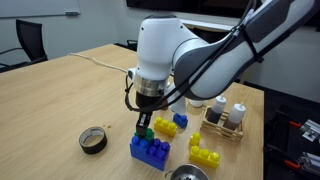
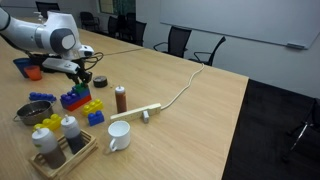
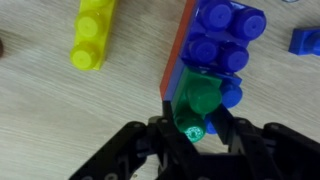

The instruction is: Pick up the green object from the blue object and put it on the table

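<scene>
Tool (image 3: pixel 192 128) sits directly over green block (image 3: pixel 197 100), which stands studs-up on the far end of the blue block (image 3: pixel 225 40); jaws set narrow, flanking it both sides, contact not resolvable; judged next: straight vertical lift, then aside to worktop (image 3: pixel 40 120).

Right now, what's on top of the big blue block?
A small green block sits on the blue block, with the pincer around it. The blue block beneath the green block is visible.
</scene>
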Robot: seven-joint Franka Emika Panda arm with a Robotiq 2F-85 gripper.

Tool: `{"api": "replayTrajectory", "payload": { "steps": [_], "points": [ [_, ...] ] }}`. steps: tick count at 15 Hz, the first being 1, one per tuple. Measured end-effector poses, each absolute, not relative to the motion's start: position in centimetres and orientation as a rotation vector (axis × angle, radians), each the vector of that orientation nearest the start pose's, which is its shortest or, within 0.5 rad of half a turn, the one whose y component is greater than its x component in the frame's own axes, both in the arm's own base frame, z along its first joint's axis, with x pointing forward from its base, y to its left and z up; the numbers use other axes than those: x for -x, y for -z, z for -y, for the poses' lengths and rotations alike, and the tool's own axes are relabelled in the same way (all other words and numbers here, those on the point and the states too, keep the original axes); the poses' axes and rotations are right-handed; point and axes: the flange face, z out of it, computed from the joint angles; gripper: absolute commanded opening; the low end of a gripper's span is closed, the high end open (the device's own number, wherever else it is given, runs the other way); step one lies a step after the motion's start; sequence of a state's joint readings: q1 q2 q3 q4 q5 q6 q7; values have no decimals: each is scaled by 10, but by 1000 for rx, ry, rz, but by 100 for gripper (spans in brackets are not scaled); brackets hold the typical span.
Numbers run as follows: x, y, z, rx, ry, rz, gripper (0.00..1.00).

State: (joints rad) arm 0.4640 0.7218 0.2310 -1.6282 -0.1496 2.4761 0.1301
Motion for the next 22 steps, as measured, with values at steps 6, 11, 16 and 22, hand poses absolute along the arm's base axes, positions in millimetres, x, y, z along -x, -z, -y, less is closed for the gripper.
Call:
{"api": "replayTrajectory", "payload": {
  "steps": [6, 11, 16, 22],
  "points": [
    [-556, -221, -435, 2898, 187, 918, 7],
    [-560, -234, -439, 2895, 214, 923, 7],
    [-558, -254, -438, 2931, 143, 943, 7],
    [-562, -269, -432, 2948, 155, 927, 7]
  ]
}}
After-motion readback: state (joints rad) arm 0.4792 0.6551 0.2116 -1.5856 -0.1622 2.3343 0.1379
